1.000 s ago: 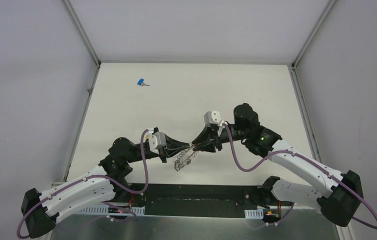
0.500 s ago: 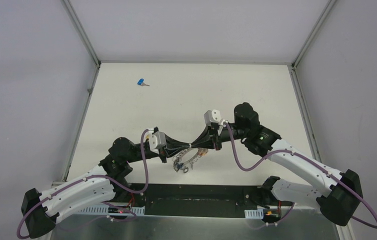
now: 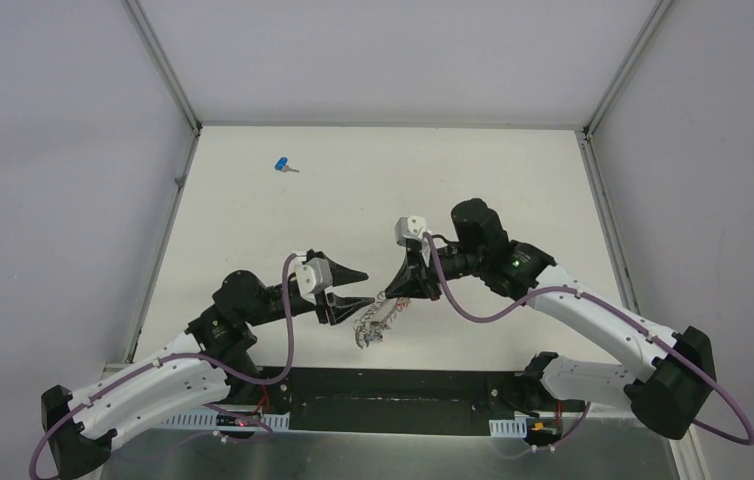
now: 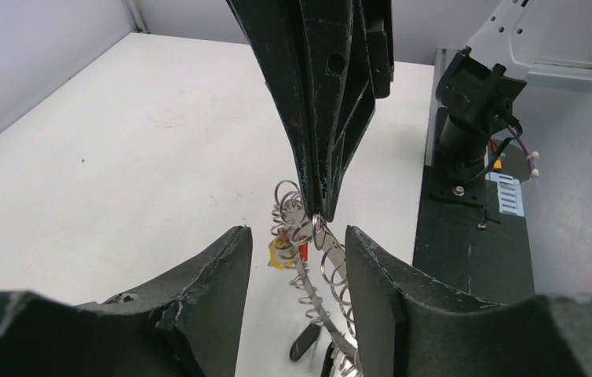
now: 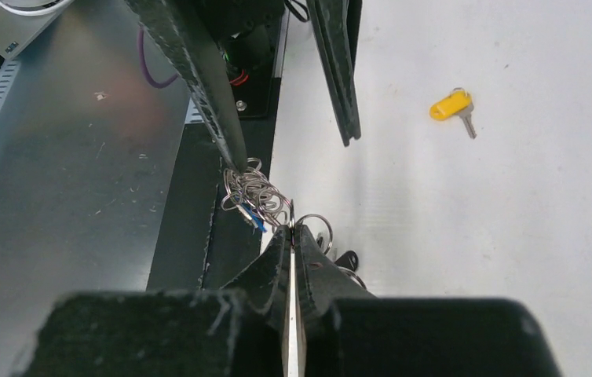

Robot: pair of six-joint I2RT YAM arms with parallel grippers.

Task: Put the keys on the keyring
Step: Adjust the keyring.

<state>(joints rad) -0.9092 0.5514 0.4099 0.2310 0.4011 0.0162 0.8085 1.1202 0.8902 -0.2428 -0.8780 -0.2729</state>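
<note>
The keyring (image 3: 373, 322), a grey ring fringed with small silver rings and keys, hangs from my right gripper (image 3: 385, 296), which is shut on its top edge. In the right wrist view the shut tips (image 5: 291, 228) pinch the keyring (image 5: 257, 192). My left gripper (image 3: 368, 287) is open, its jaws either side of the ring's top without touching; in the left wrist view (image 4: 294, 232) the keyring (image 4: 308, 259) hangs between them. The blue-headed key (image 3: 283, 165) lies at the far left of the table. The yellow-headed key (image 5: 451, 104) lies on the table; it does not show in the top view.
A black base plate (image 3: 393, 385) and a metal strip run along the near edge under both arms. The right arm's base post (image 4: 473, 102) stands on it. White walls with metal frame bars (image 3: 168, 80) close the table on three sides.
My left gripper has opened and let go of the keyring, drawing back slightly left. My right gripper has closed on the ring, which now hangs from it alone.
</note>
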